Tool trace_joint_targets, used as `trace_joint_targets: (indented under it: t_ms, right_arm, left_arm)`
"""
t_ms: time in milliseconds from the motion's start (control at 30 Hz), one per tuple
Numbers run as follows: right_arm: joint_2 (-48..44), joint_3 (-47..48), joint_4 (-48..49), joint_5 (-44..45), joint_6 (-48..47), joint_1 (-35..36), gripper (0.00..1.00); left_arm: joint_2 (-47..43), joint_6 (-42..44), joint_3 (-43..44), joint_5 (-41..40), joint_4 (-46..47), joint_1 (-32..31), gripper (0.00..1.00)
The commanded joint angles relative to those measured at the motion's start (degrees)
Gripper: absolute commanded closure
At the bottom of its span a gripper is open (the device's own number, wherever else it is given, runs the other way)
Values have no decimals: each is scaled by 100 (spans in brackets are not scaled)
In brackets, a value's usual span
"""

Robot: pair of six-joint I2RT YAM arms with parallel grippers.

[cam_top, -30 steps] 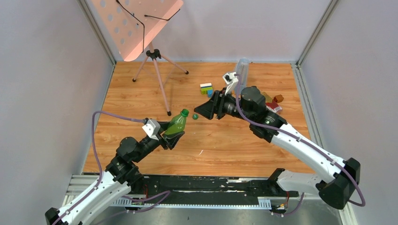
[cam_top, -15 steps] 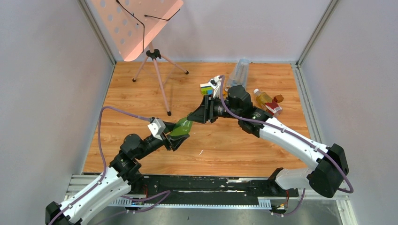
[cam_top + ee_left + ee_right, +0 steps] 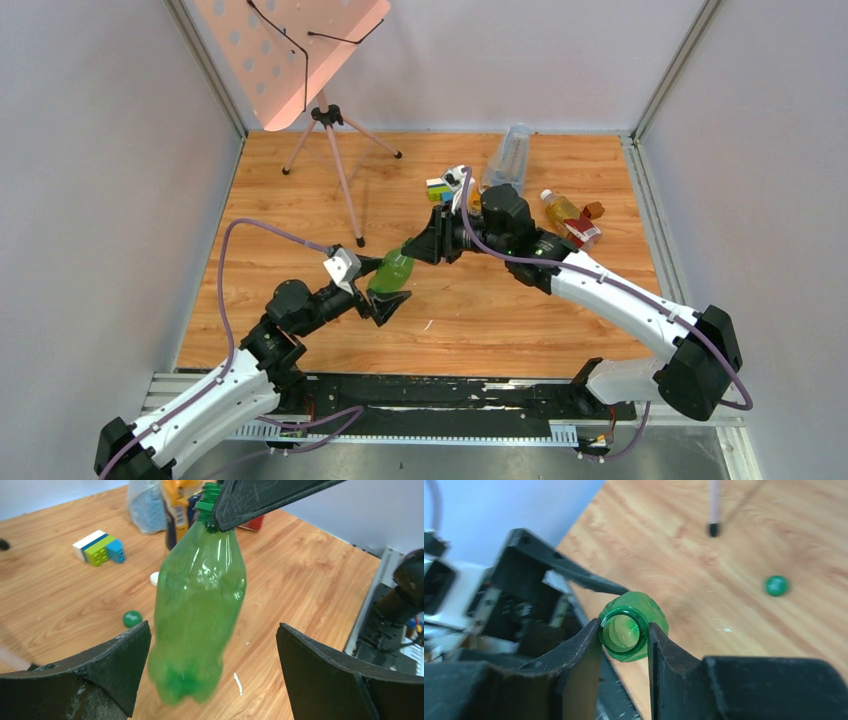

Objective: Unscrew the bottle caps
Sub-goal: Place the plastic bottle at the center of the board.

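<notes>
Left claw (image 3: 212,627) wide, clear of green bottle (image 3: 200,590); right claw (image 3: 624,630) clamps its neck.

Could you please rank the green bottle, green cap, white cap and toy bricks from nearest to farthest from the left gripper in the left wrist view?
1. Green bottle, between the left gripper fingers.
2. Green cap, on the table, left.
3. White cap, just beyond it.
4. Toy bricks, far left.

light: bright, even | shadows: soft | blur: green bottle (image 3: 197,615) base, perhaps motion
</notes>
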Motion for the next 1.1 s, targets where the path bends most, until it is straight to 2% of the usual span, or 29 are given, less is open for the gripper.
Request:
trace_joint_targets:
  t_ms: [0, 67, 167, 533, 767, 1067]
  right_arm:
    - [-37, 69, -359, 2001, -965, 14, 99]
    - [78, 82, -461, 2675, -1124, 11, 100]
    - [338, 129, -466, 3216, -1406, 2, 99]
    - [1397, 410, -524, 3284, -1541, 5, 92]
    - [1422, 377, -578, 3047, -1636, 13, 69]
    - [1276, 367, -672, 2824, -1625, 22, 55]
  left_arm:
    - [-175, -155, 143, -953, -187, -14, 0]
    - [-285, -201, 126, -1310, -343, -16, 0]
    - [-488, -230, 128, -1560, -609, -15, 0]
    - [-633, -200, 150, -1652, -834, -14, 0]
    - [-649, -157, 164, -1711, -921, -12, 0]
    - [-613, -151, 142, -1723, -890, -16, 0]
